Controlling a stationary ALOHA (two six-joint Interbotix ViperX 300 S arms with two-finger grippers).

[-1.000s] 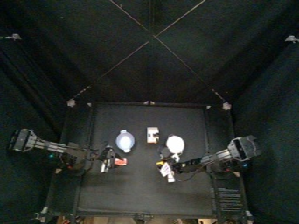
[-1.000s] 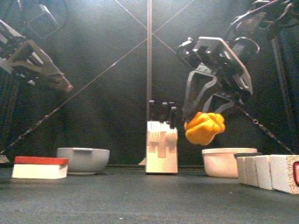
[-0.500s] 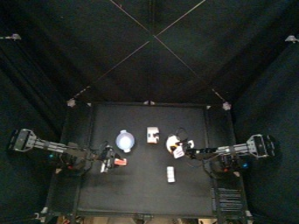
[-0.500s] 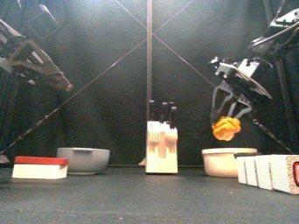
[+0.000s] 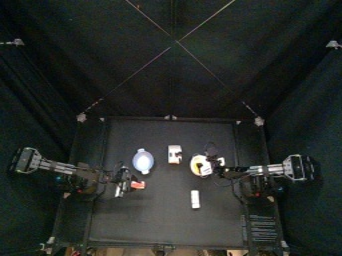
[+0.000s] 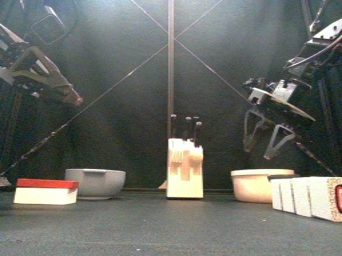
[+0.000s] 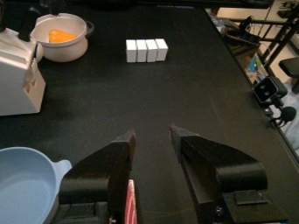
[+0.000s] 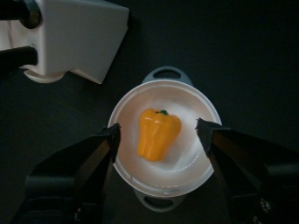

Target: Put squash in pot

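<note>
The yellow-orange squash (image 8: pixel 158 134) lies inside the white pot (image 8: pixel 128 166), free of any grip. My right gripper (image 8: pixel 160 129) hangs straight above it, jaws open with nothing between them. In the front view the right gripper (image 6: pixel 267 136) is above the pot (image 6: pixel 261 184), whose wall hides the squash. From above, the pot (image 5: pixel 203 165) shows the squash (image 5: pixel 201 163) in it, right of the table's middle. My left gripper (image 7: pixel 152 136) rests open and raised at the table's left; its view shows the pot (image 7: pixel 70 48) with the squash (image 7: pixel 59 36) far off.
A white knife block (image 6: pixel 185 168) stands mid-table, between the pot and a blue-grey dish (image 6: pixel 95 181). A red-and-white box (image 6: pixel 47 190) lies at the front left. White boxes (image 6: pixel 310 195) stand at the front right. The left arm (image 6: pixel 40 70) hangs at the left.
The right gripper carried the squash to the right over the pot, then opened. The squash dropped out of the jaws and now lies in the pot. The left arm stayed still.
</note>
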